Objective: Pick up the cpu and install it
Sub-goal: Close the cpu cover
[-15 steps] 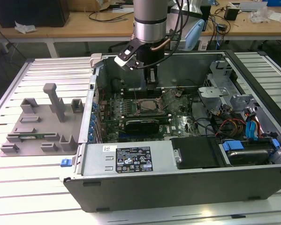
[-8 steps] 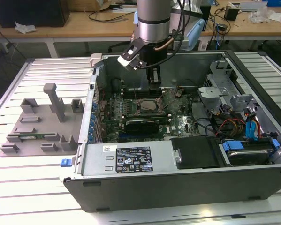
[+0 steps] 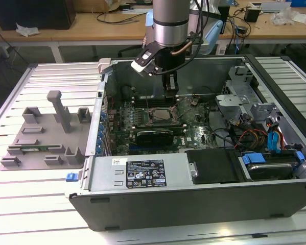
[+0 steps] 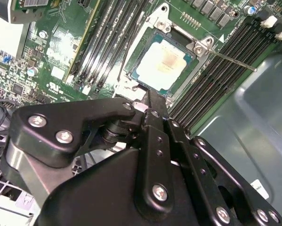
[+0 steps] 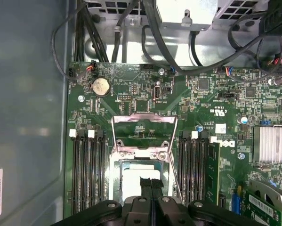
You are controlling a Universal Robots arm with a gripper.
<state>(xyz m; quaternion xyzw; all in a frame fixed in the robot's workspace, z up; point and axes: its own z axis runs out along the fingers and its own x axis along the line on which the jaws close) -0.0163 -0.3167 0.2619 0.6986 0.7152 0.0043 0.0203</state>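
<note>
while the gripper (image 3: 170,91) hangs inside the open computer case (image 3: 204,204), the cpu (image 4: 164,63) lies flat in the socket (image 3: 160,115) of the green motherboard (image 5: 131,96), with its silvery top plate facing up. the cpu is square, so it has no real long axis. its edges run parallel with the socket frame and with the memory slots (image 4: 216,70) on both sides.

in the first wrist view the two black fingers (image 5: 145,188) of the gripper are pressed together with no gap, and nothing is held between them. their tips stand over one edge of the cpu, and i cannot tell if they touch it. this view also shows the metal load plate (image 5: 143,134) folded open, on the side of the round coin battery (image 5: 101,86).

the second wrist view shows almost the whole top of the cpu, and the thin lever (image 4: 228,60) that stands out from the socket across the memory slots.

the exterior view gives the wider place: the case lies on its side on a slatted worktop (image 3: 35,214), the arm (image 3: 170,20) comes down from above, and a grey holder (image 3: 45,132) sits on the exterior view's left of the case.
</note>
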